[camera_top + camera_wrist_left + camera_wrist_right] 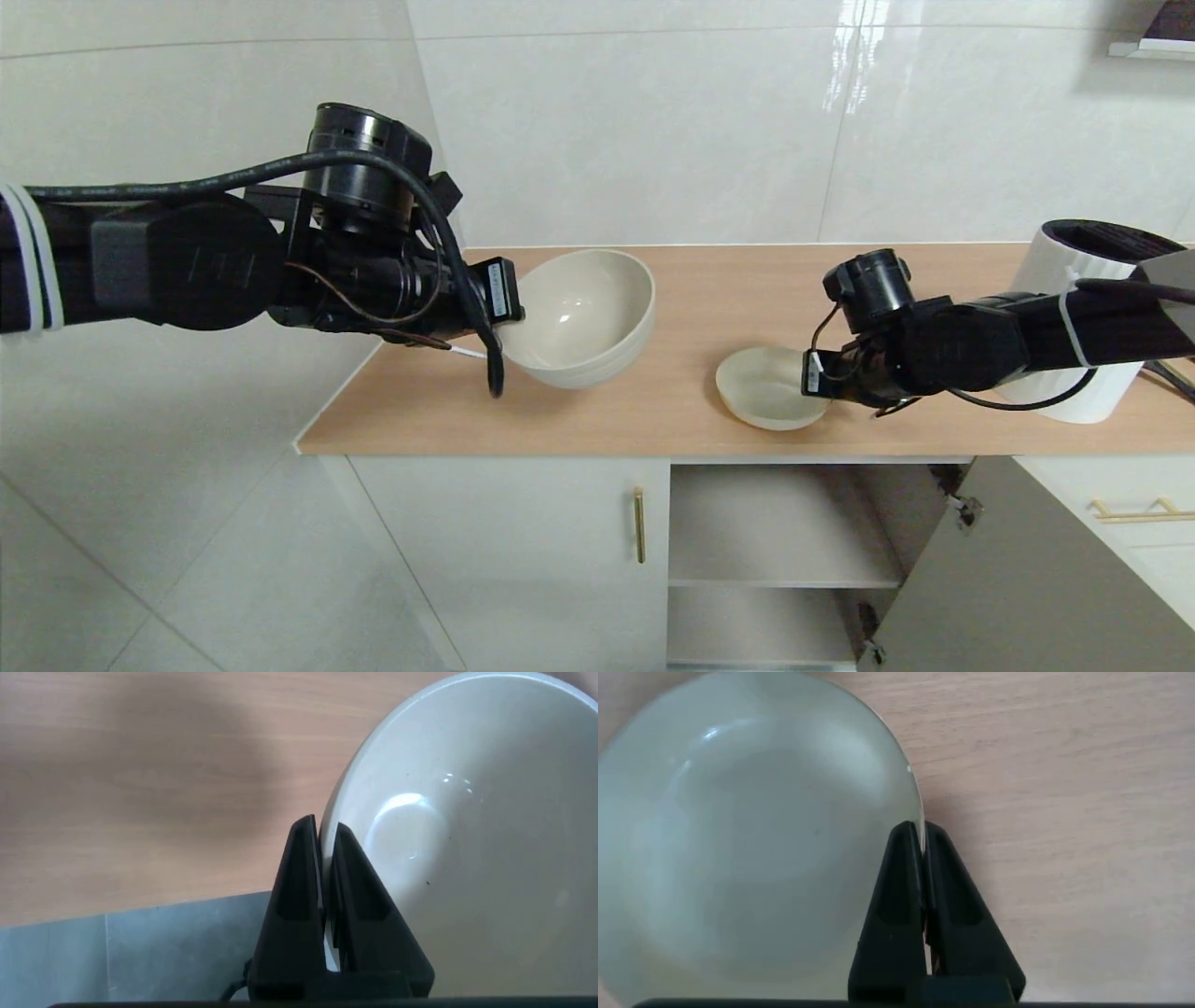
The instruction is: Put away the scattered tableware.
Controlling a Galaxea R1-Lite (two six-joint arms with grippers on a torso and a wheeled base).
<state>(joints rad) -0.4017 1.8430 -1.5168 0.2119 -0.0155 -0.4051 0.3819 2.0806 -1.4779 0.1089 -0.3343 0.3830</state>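
We noted a smooth, glossy ceramic-looking bowl (583, 317), a duller, satin dish (766, 387) and a matt wood-grain worktop (709, 308); the wall tiles (653, 121) were glossy, the cabinet handle (639, 525) brass-coloured metal.

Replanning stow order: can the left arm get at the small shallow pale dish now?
Probably not: the left gripper is shut on the large cream bowl, and the right gripper holds the small shallow pale dish.

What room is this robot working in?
Most likely a kitchen: a wooden countertop backed by a white tiled wall, an open cabinet with shelves underneath, plus a large bowl and a shallow dish.
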